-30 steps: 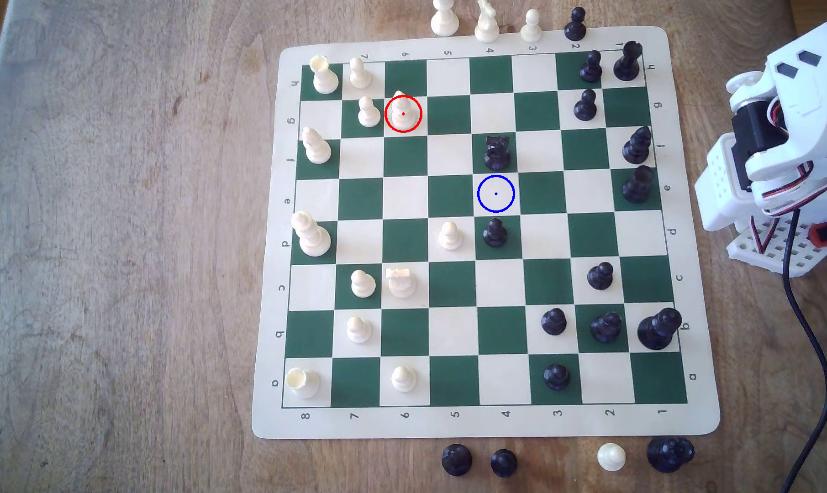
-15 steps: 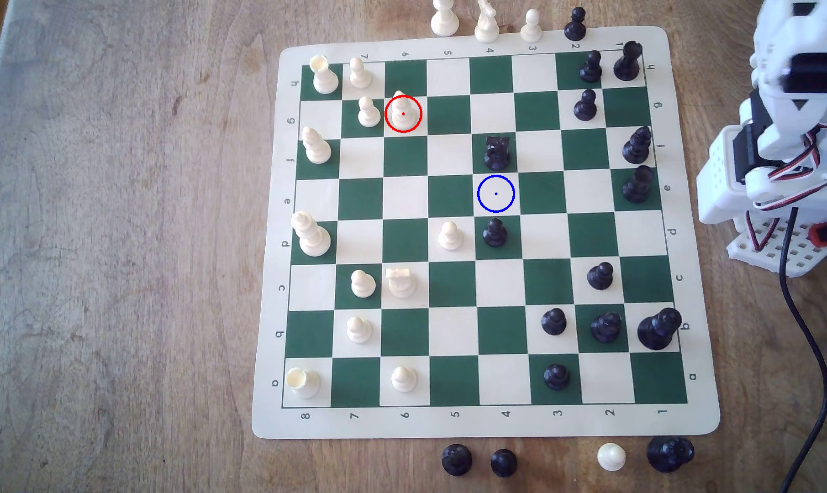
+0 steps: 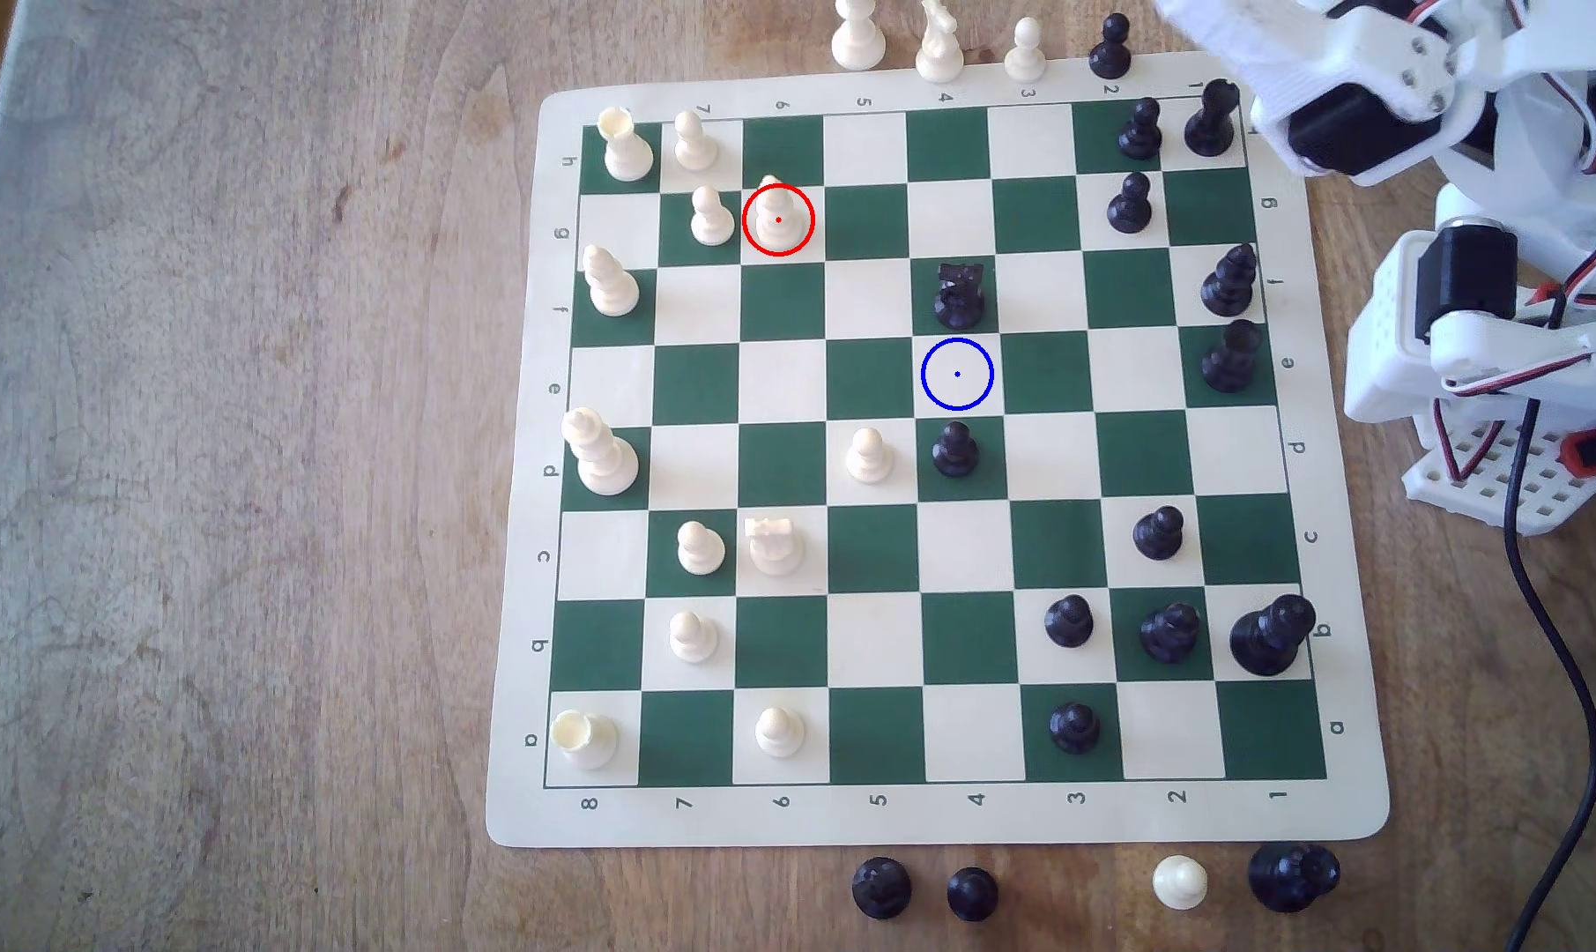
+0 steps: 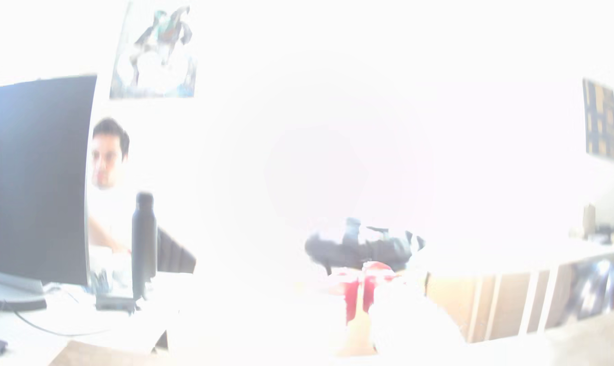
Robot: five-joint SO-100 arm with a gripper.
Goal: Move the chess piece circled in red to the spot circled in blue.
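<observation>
The arm (image 3: 1380, 101) is leaning in over the upper right corner of the exterior frame, above the board's (image 3: 867, 819) corner by the dark pieces. The chess piece circled in red (image 3: 778, 218) is standing upright on its cream square in the upper middle of the frame, just beside a cream pawn (image 3: 709, 216), and nothing is touching it. So the target is lying far toward the exterior view's left of the arm, nearly level with it, most of the board between them. The spot circled in blue (image 3: 957, 373) is sitting bare near the board's centre, between a dark knight (image 3: 959, 295) and a dark pawn (image 3: 955, 448). The wrist view is washing out in glare, catching a room and a seated person (image 4: 108, 158); whether the jaws are apart or together, I cannot tell. By my reading, the reach across is the next job.
</observation>
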